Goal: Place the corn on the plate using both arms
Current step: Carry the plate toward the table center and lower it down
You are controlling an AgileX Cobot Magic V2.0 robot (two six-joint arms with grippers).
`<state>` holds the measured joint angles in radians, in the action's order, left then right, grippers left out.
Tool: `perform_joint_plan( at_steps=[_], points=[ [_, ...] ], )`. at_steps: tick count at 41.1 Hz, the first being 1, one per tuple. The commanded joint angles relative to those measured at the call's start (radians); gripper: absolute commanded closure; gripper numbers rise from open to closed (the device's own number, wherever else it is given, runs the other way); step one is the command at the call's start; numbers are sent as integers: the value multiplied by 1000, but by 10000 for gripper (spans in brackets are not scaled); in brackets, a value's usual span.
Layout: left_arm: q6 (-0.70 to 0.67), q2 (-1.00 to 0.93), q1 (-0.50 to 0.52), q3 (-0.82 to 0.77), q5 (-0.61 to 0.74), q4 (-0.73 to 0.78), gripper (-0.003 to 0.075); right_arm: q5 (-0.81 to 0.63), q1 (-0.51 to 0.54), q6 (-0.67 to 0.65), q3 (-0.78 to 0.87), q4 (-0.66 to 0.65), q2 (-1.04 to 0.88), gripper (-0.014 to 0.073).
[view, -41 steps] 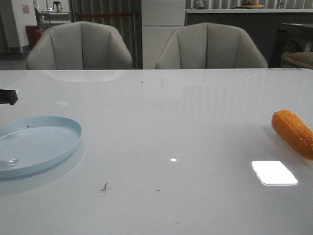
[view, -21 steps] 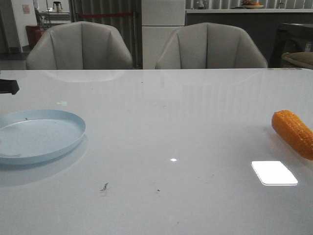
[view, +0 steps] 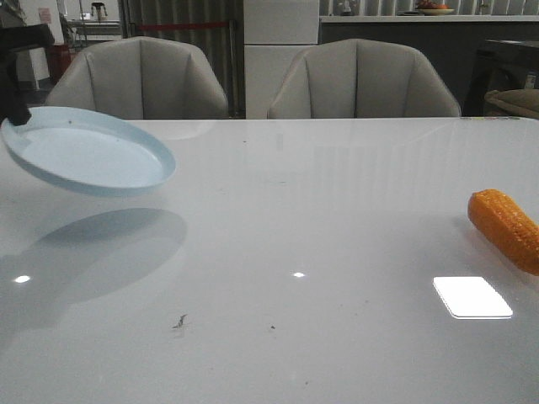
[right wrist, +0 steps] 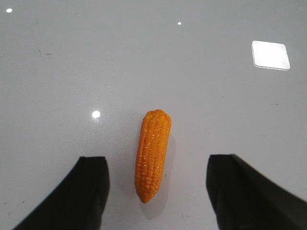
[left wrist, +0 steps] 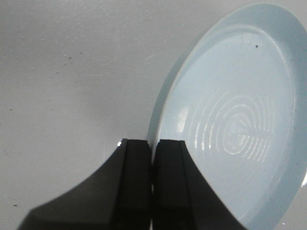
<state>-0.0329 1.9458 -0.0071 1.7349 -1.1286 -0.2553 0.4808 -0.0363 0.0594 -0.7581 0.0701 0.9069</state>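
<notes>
The pale blue plate hangs tilted in the air above the table's far left, held by its rim. My left gripper is shut on that rim; the left wrist view shows both fingers pinching the plate's edge. The orange corn lies on the table at the right edge. In the right wrist view the corn lies between the wide-open fingers of my right gripper, its pointed tip toward the gripper, untouched. The right gripper is out of the front view.
The white glossy table carries the plate's shadow, a bright rectangular light reflection and a few dark specks. Two grey chairs stand behind the far edge.
The plate has been lifted off the table, rising and tilting at the left, with my left gripper going up with it. The corn has not moved.
</notes>
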Motion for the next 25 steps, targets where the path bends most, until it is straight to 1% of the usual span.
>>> perform_joint_plan(
  at_steps=[1,6,8,17,25],
  points=[
    [22,-52,-34,59,-11,-109,631,-70,0,5,-35,-7,-7,53],
    [23,-52,-96,65,-30,-186,631,-70,0,5,-35,-7,-7,53],
    [23,-52,-124,65,-34,-195,631,-70,0,5,-35,-7,-7,53],
    [19,-50,-270,65,-38,-195,630,-69,0,5,-35,-7,-7,53],
    [-17,-40,-358,65,-33,-160,630,-65,0,5,-35,-7,-7,53]
  ],
)
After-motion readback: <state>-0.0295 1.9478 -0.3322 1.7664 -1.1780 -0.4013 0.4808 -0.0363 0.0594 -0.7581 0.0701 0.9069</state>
